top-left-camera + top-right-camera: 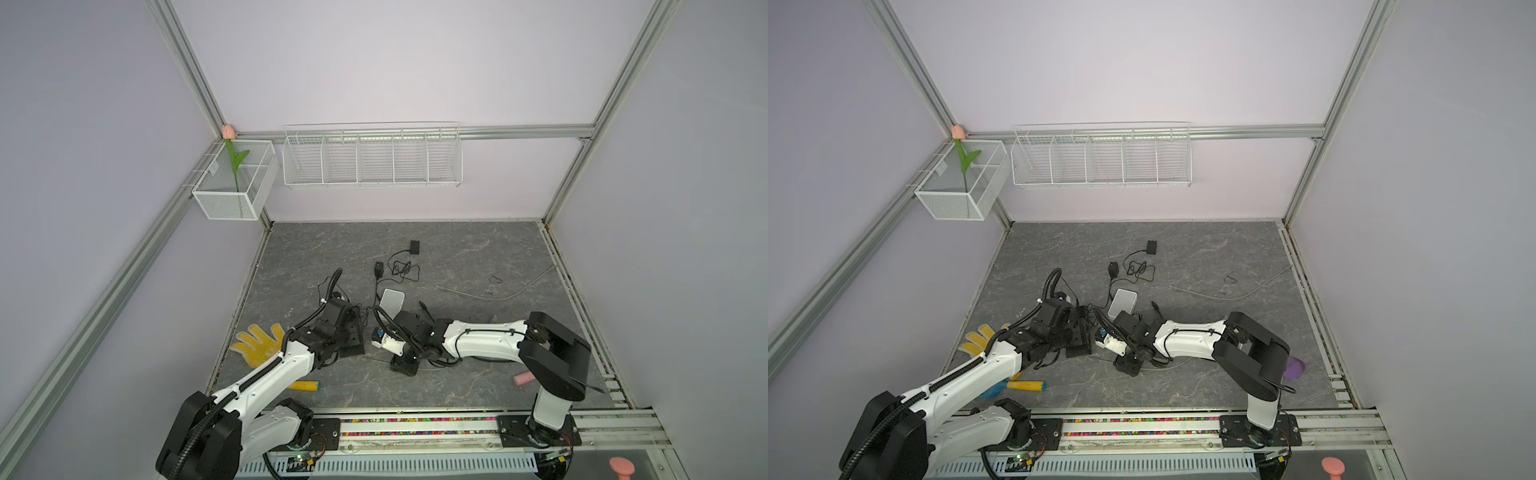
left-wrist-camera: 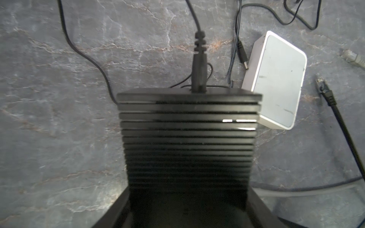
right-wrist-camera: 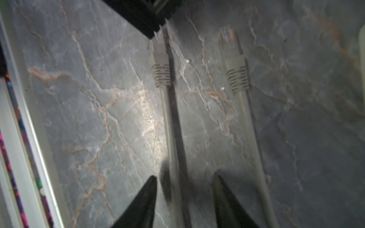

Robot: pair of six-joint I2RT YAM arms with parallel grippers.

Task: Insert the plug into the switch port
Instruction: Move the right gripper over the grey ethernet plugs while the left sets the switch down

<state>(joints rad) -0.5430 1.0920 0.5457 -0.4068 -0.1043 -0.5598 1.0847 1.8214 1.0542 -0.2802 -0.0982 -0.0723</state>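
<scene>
Right hand right up at the lens, jaws standing apart either side of the gray cable, nothing pinched that I can see. Straight ahead of its fingertips the cable runs to the plug, whose nose sits at the corner of the black box, the switch by my reading. Light little thing, I'd say: hard plastic with a thin latch that could snap, on a springy cord that flops if gripped far back. The best hold looks like the ribbed boot just behind the plug. A second gray cable lies beside the hand, apart.

Left hand has the black box clamped between its fingers, with a black lead plugged into its far end. A white box rests on the table just beyond.

Up on the wall, the mesh basket holds one fake tulip. The long wire rack shows nothing in its compartments.
</scene>
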